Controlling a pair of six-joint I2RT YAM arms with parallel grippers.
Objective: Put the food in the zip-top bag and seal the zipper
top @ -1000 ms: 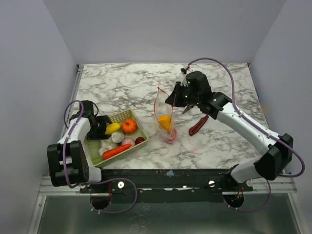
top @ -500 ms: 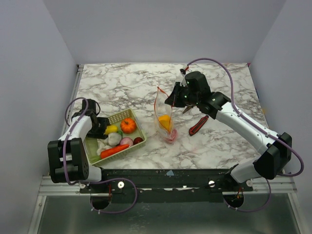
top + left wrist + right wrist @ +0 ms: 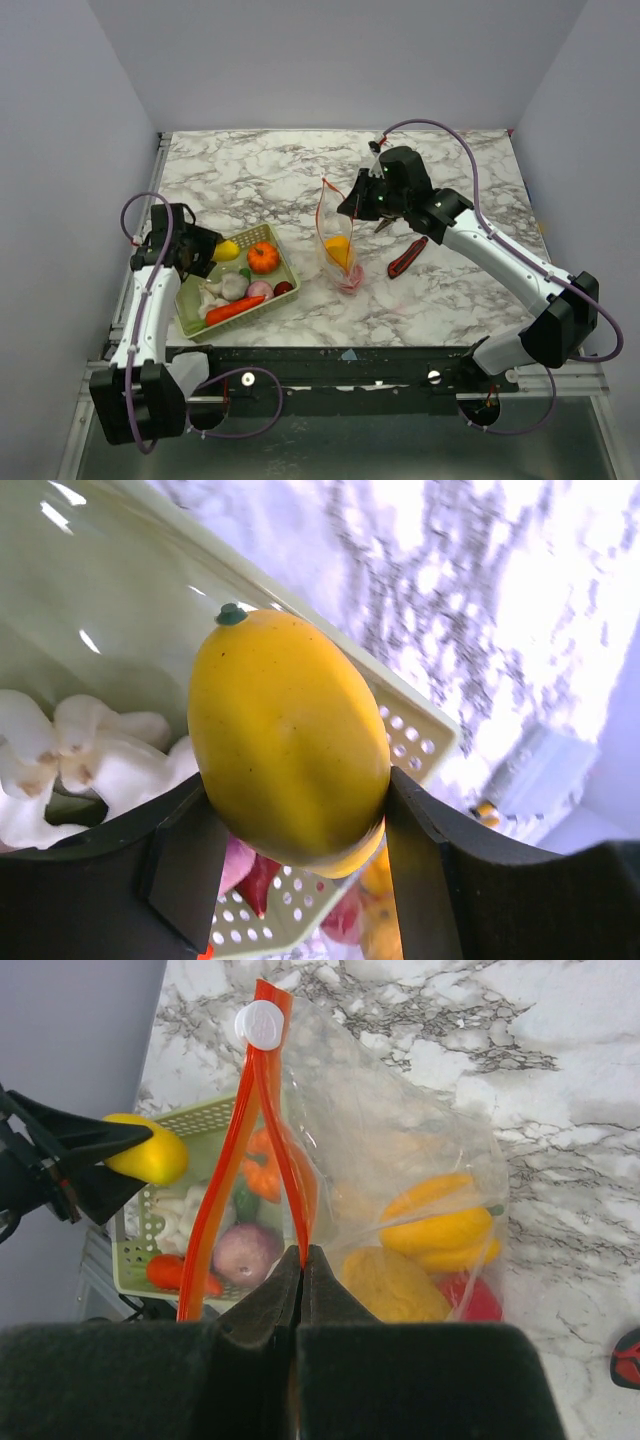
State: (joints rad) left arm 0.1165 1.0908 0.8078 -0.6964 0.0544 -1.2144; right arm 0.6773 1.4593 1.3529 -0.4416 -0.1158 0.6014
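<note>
We see a white marble-patterned table (image 3: 250, 170) boxed in by plain grey walls (image 3: 330, 60). On its left side stands a pale green mesh basket (image 3: 258, 232), holding an orange pumpkin (image 3: 264, 258), a carrot (image 3: 235, 310) and some white pieces (image 3: 90, 755).

The left gripper (image 3: 297, 785) is over the basket's far-left corner, parted only as wide as the yellow lemon (image 3: 285, 745) clamped between its two black fingers (image 3: 185, 865). In the left wrist view the lemon sits clear of the basket floor, its green stem end pointing away from the camera.

Near the middle of the table we find the zip-top bag (image 3: 338, 240), standing upright with its mouth facing up. The right gripper (image 3: 302, 1255) is pressed together on the right-hand strip of the red-orange zipper (image 3: 240, 1160), no gap showing between its pads. From there the held strip runs to a white slider (image 3: 259, 1024) at the far end, while the other strip passes separately to the left, so the mouth is open. Inside the bag we make out a yellow pepper (image 3: 440, 1230), an orange-yellow piece (image 3: 395, 1285) and a red piece (image 3: 475, 1300) at the bottom.

A red-and-black utility knife (image 3: 407, 256) lies on the table just right of the bag.
</note>
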